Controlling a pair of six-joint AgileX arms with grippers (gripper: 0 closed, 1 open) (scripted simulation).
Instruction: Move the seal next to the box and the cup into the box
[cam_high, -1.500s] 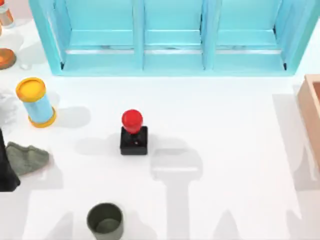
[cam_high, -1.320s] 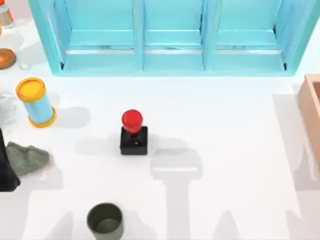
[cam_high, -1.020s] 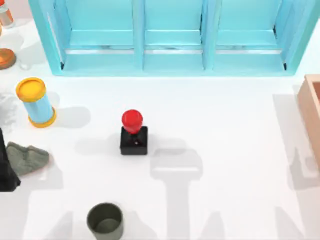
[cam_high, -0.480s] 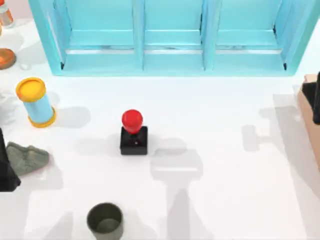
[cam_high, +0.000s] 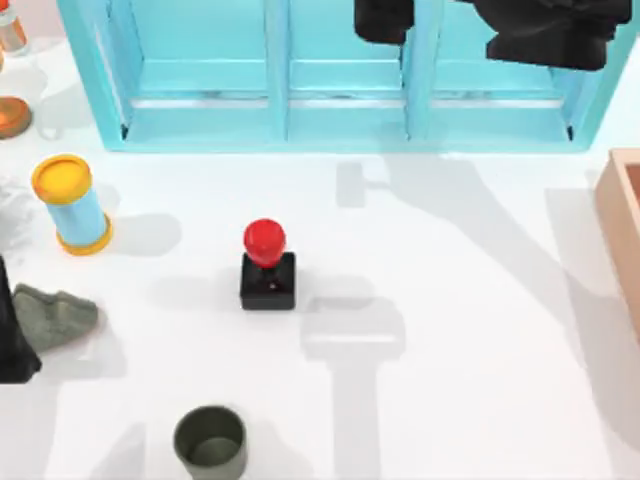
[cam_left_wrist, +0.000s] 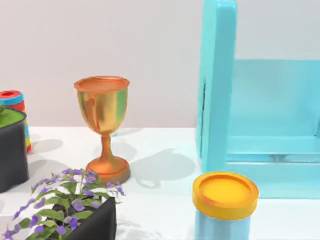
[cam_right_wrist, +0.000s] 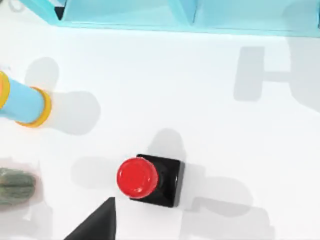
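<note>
My right arm reaches in high at the top view's upper right, its dark bulk crossing in front of the turquoise shelf unit (cam_high: 340, 90). Whether my right gripper (cam_high: 385, 20) is wide or narrow, I cannot tell. A black tip of it (cam_right_wrist: 95, 222) juts into my right wrist view, close to the seal (cam_right_wrist: 145, 179).

The seal (cam_high: 267, 265) stands upright near the middle of the white table (cam_high: 460, 330), red knob over black square base, untouched and well apart from the box (cam_high: 622, 225), whose tan wall pokes in at the table's right edge. The cup (cam_high: 211, 441) sits upright and empty near the front edge, left of centre, apart from the seal and far from the box.

My left arm sits parked at the table's left edge as a dark shape (cam_high: 12, 335), beside a crumpled grey-green cloth (cam_high: 55, 315). Its wrist camera looks over a light-blue cylinder with a yellow lid (cam_left_wrist: 225, 202), a copper goblet (cam_left_wrist: 103, 125) and a black planter of purple flowers (cam_left_wrist: 70, 210). In the top view the blue cylinder (cam_high: 72, 205) stands left of the seal
</note>
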